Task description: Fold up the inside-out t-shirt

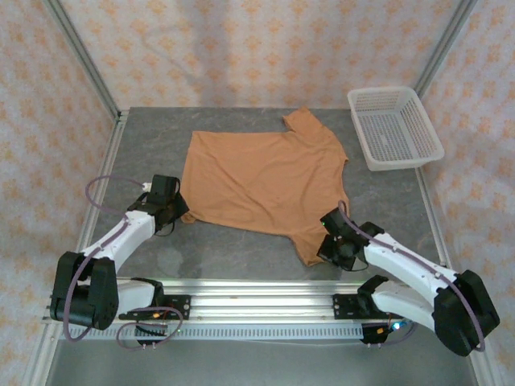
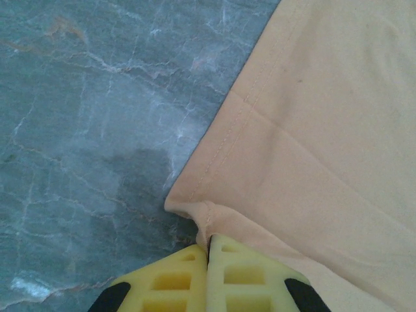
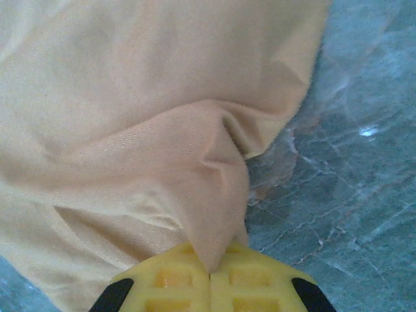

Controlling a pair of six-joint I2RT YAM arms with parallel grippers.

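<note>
My left pincer [image 2: 208,252] grips a hem corner of the inside-out t-shirt [image 1: 265,181], right pincer [image 3: 209,263] the near sleeve — cloth lies beyond both.

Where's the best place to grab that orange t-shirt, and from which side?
By its near corners, coming from the near side: the t-shirt lies flat, so only edges offer a pinchable fold. The jaws are shut on the hem corner at left and the near sleeve at right.

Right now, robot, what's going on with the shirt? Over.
Left gripper shut on t-shirt hem corner, right gripper shut on its sleeve. It lies spread flat. Basket stands apart.
</note>
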